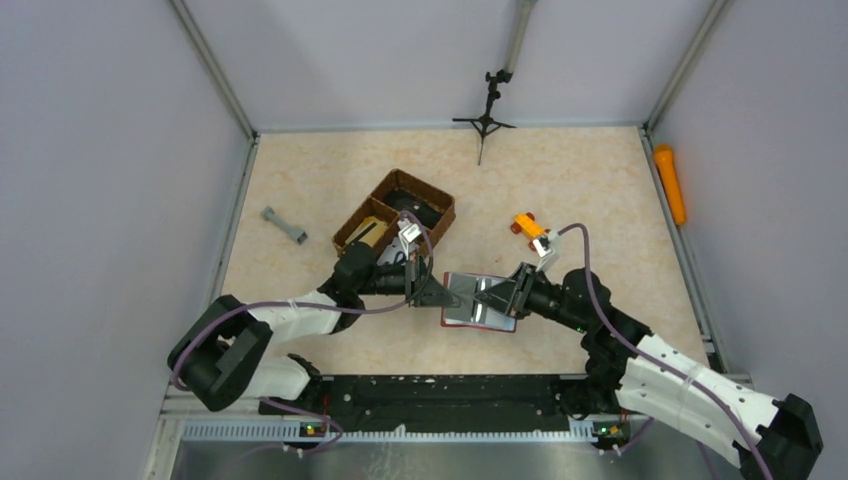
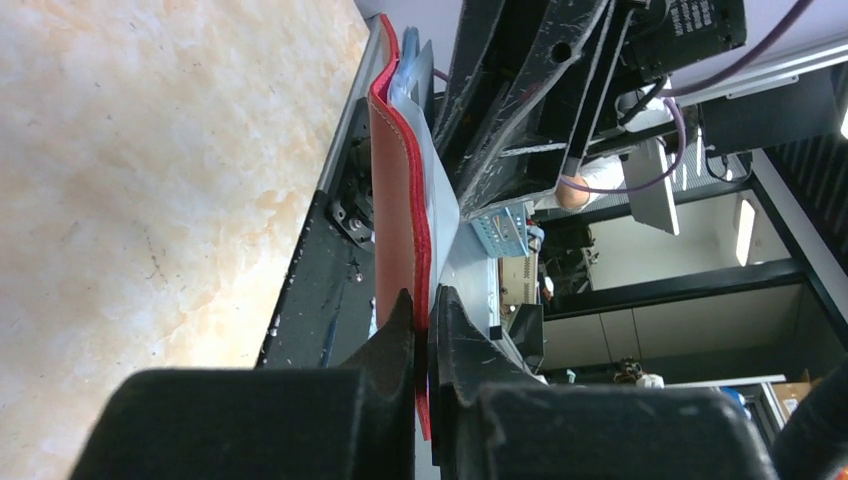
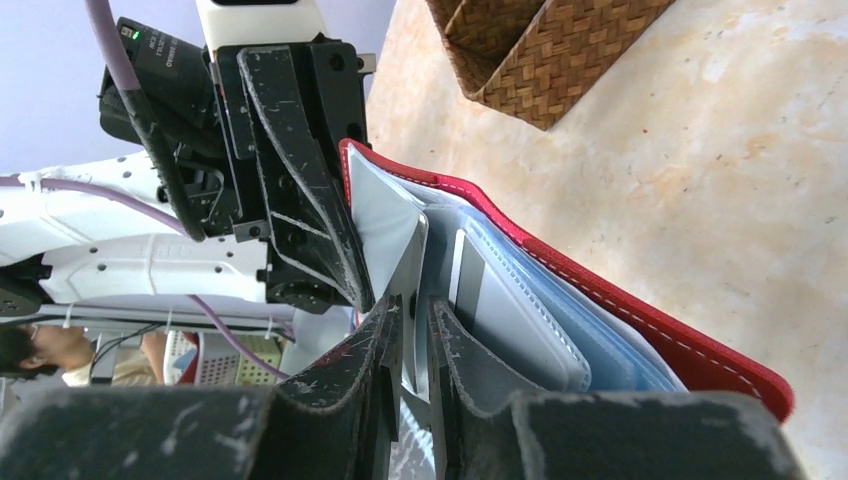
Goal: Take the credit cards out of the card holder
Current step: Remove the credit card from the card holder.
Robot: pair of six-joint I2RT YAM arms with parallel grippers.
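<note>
The dark red card holder (image 1: 478, 300) hangs open above the table between both arms. My left gripper (image 1: 440, 292) is shut on its left edge; in the left wrist view the red cover (image 2: 395, 200) runs up from between the fingertips of that gripper (image 2: 428, 310). My right gripper (image 1: 497, 293) comes in from the right. In the right wrist view that gripper (image 3: 413, 320) is closing on the edge of a silver-grey credit card (image 3: 395, 220) inside the card holder (image 3: 640, 320). Another pale card (image 3: 520, 320) and a bluish sleeve (image 3: 610, 345) lie behind it.
A brown woven basket (image 1: 395, 210) stands just behind the left arm and shows in the right wrist view too (image 3: 540, 50). An orange toy car lies behind the right gripper, a grey bar (image 1: 283, 225) at the left, an orange cylinder (image 1: 671, 183) by the right wall, a small tripod (image 1: 486, 115) at the back.
</note>
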